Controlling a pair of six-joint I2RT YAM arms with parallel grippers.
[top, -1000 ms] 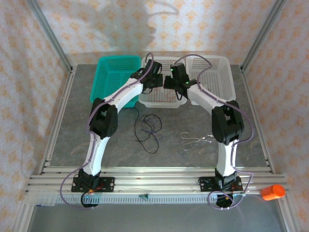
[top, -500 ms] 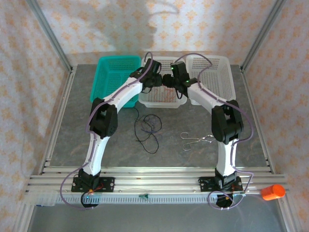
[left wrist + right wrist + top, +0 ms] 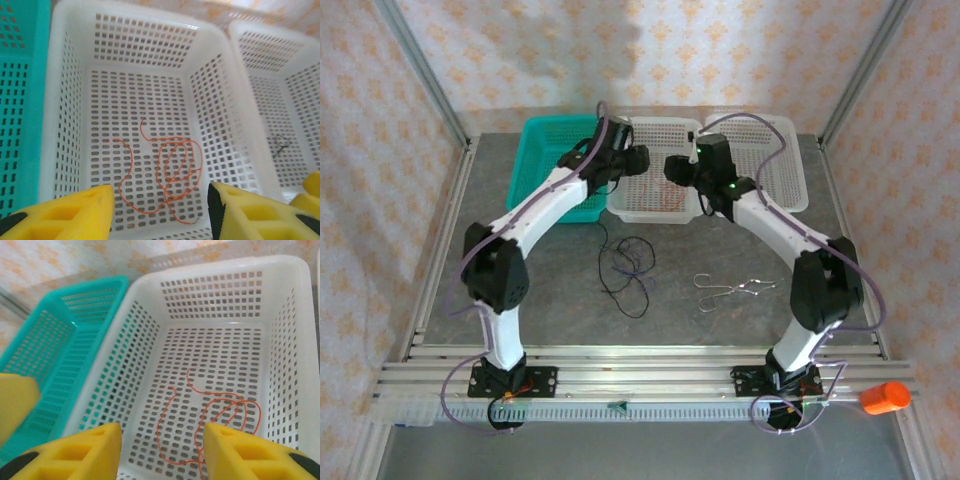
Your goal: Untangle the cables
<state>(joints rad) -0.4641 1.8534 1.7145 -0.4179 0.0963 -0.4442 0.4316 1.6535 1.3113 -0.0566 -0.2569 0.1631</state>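
Note:
An orange cable (image 3: 173,179) lies loosely looped on the floor of the middle white basket (image 3: 650,214), free of both grippers; it also shows in the right wrist view (image 3: 220,396). My left gripper (image 3: 160,200) hovers open above that basket's near-left side (image 3: 638,160), with nothing between its yellow fingers (image 3: 75,210). Open and empty as well, my right gripper (image 3: 162,432) hangs over the basket's right side (image 3: 672,167). A black cable (image 3: 625,265) lies in tangled loops on the grey table in front of the baskets.
A teal basket (image 3: 552,140) stands left of the middle one and a second white basket (image 3: 780,150) right of it, with a small dark wire (image 3: 281,144) inside. A silver wire clip (image 3: 730,291) lies on the table. Aluminium rails frame the table.
Both grippers, shut and close together a second ago, have opened and drawn apart over the middle basket. Both arms' elbows have swung outward.

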